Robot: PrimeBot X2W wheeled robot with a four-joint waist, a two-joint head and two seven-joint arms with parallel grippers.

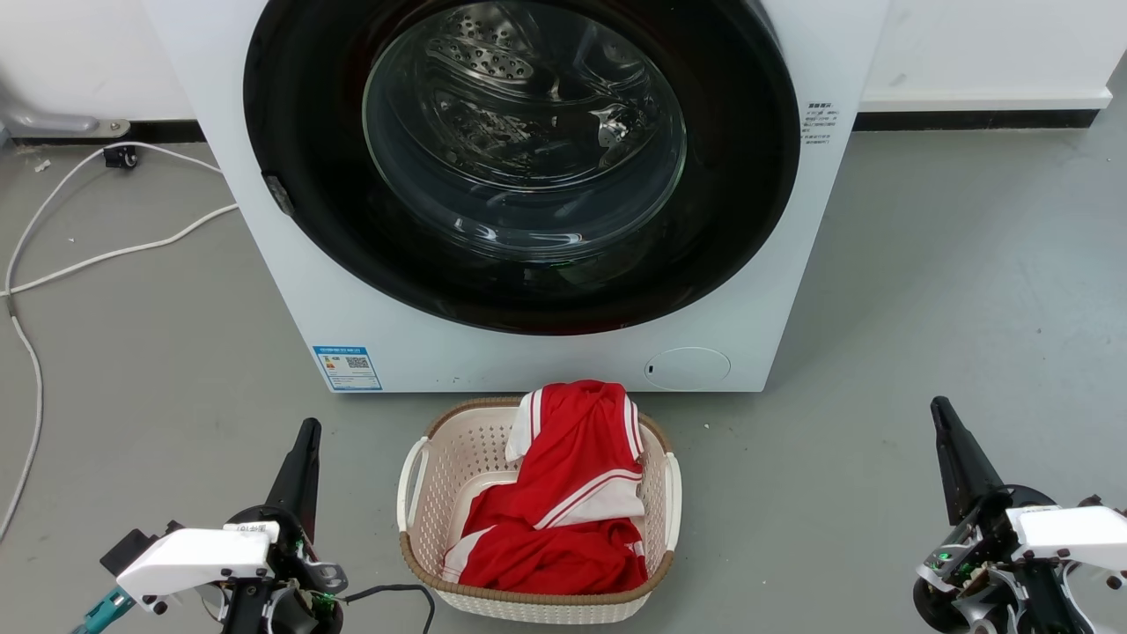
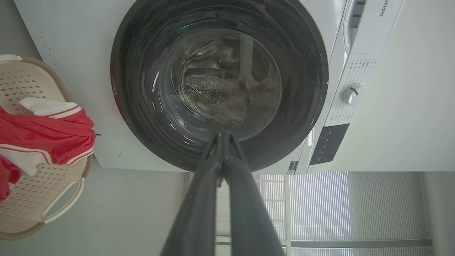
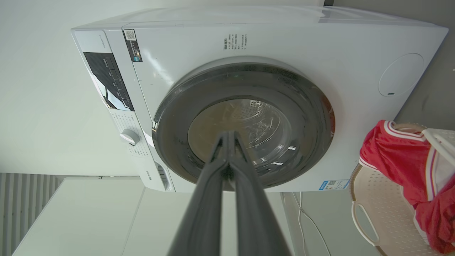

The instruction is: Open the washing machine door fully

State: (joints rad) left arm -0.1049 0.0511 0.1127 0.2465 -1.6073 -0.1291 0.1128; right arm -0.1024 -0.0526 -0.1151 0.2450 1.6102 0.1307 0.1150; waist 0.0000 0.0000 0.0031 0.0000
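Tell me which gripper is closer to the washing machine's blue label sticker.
Left. The left gripper is just in front of the blue label sticker; the right gripper is far across, past the washing machine's other corner.

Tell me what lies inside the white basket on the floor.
A red garment with white stripes lies in the basket, draped over its back rim. Anything under it is hidden.
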